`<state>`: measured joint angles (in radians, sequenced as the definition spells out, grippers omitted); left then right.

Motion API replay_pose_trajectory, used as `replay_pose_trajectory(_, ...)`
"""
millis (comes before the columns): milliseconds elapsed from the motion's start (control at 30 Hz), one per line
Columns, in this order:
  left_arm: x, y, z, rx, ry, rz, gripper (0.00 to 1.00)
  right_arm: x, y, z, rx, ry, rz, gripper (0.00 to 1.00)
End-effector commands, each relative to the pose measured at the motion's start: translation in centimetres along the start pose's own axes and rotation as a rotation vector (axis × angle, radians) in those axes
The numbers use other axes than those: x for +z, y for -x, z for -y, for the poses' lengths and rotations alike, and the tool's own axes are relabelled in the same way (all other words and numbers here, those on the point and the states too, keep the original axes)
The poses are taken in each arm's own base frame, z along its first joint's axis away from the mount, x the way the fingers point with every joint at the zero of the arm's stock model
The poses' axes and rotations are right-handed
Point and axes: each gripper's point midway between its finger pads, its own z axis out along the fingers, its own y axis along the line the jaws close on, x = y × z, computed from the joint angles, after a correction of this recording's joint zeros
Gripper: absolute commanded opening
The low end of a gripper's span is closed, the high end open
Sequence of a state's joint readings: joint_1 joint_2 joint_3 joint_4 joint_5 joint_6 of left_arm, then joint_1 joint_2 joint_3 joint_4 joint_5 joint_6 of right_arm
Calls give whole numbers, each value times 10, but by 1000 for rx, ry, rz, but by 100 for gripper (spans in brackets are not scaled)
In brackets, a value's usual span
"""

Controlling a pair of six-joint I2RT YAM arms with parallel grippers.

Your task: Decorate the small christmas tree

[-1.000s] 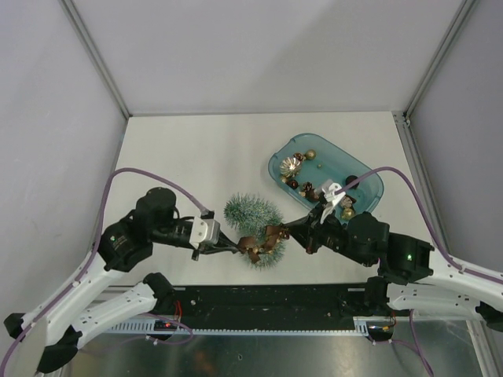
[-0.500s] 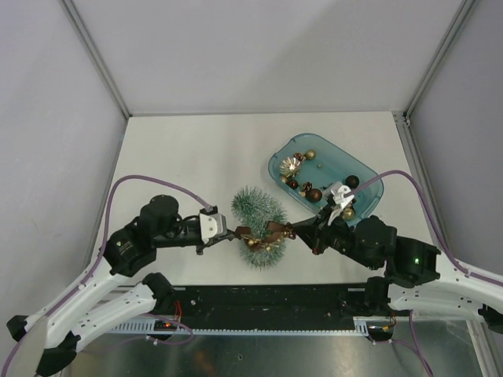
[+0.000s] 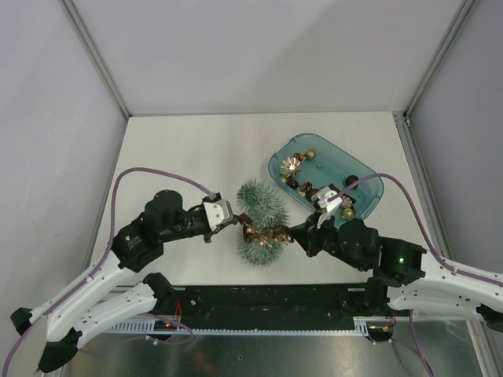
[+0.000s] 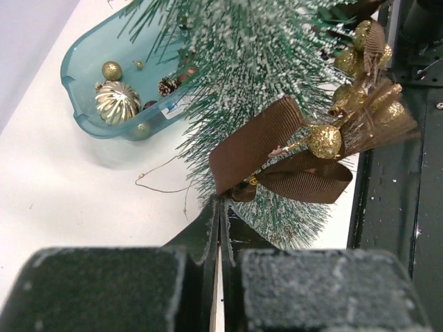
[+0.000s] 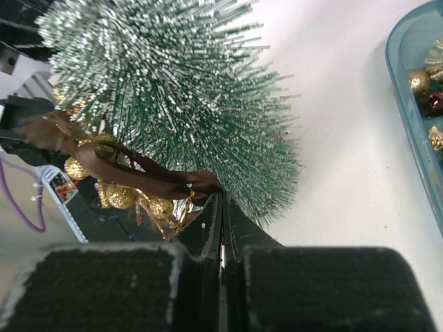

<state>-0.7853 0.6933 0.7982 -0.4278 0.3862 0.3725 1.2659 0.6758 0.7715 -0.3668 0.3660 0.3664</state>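
On the white table (image 3: 181, 149) the tree (image 3: 258, 200) sits between both arms, equally near, the left gripper (image 3: 234, 221) and right gripper (image 3: 294, 233) each closed tight on one end of a ribbon (image 3: 267, 233) running sideways across its near side.

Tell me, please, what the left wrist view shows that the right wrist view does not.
Only the left wrist view: the left gripper shut on the brown ribbon, a ribbed gold ornament inside the teal tray, and a thin thread on the table. Only the right wrist view: the right gripper pinching the ribbon's other end, and a purple cable. Both: the small christmas tree, the ribbon with its gold beads, and the tray.
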Motion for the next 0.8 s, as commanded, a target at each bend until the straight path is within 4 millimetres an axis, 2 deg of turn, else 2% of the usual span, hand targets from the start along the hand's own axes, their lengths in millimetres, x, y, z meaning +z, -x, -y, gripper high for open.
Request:
replay_pose_trajectory(0, 8, 10, 3, -25, -26, 49, 1, 10, 1, 5, 10, -42, 28, 0)
replay_pose_trajectory(67, 10, 7, 8, -36, -51, 48, 6, 14, 0, 3, 14, -33, 30, 0)
replay_pose_trajectory(167, 12, 1, 14, -46, -76, 42, 20, 20, -2, -1, 23, -25, 34, 0)
replay_pose_trajectory(367, 14, -5, 13, -44, -68, 41, 46, 28, -8, -9, 50, 1, 35, 0)
replay_pose_trajectory(600, 10, -9, 6, -41, -8, 33, 53, 28, -19, -8, 64, -14, 10, 1)
replay_pose_trajectory(700, 5, -12, 2, -34, 25, 25, 56, 20, -19, -1, 74, -41, 11, 9)
replay_pose_trajectory(767, 2, -15, 0, -34, 42, 13, 59, 13, -16, 5, 85, -58, 21, 18)
